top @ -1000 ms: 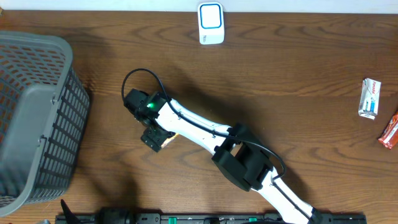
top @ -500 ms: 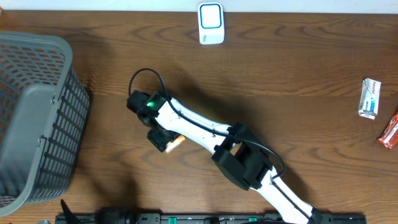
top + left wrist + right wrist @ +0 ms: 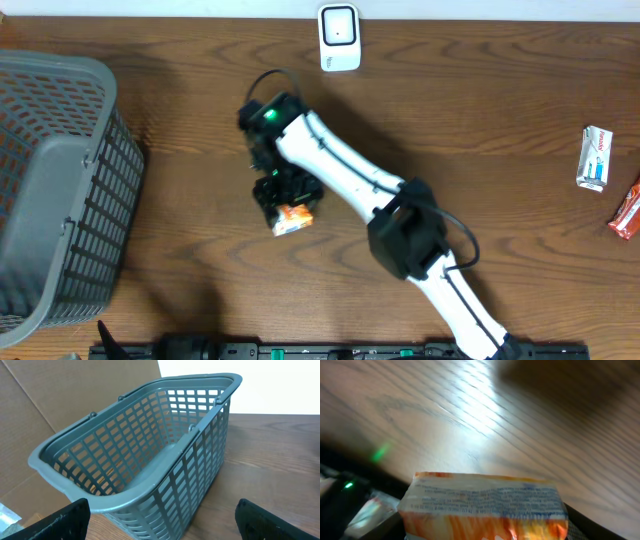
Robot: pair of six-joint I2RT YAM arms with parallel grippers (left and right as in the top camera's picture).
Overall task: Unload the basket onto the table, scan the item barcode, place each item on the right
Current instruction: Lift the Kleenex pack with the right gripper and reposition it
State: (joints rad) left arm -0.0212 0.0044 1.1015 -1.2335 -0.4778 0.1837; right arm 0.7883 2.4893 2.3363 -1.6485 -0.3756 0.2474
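Now carried nearer to the scanner point(image 3: 339, 37) than a second ago — still well short of it, so not yet presented for a read. Gripped by the right gripper point(image 3: 288, 207), narrowed onto the pack point(image 3: 295, 220). From the right wrist only: fine blue print on the pack's side, barcode not to be made out. From the left wrist only: left gripper point(image 3: 162, 507) wide, empty — far left of the scanner.
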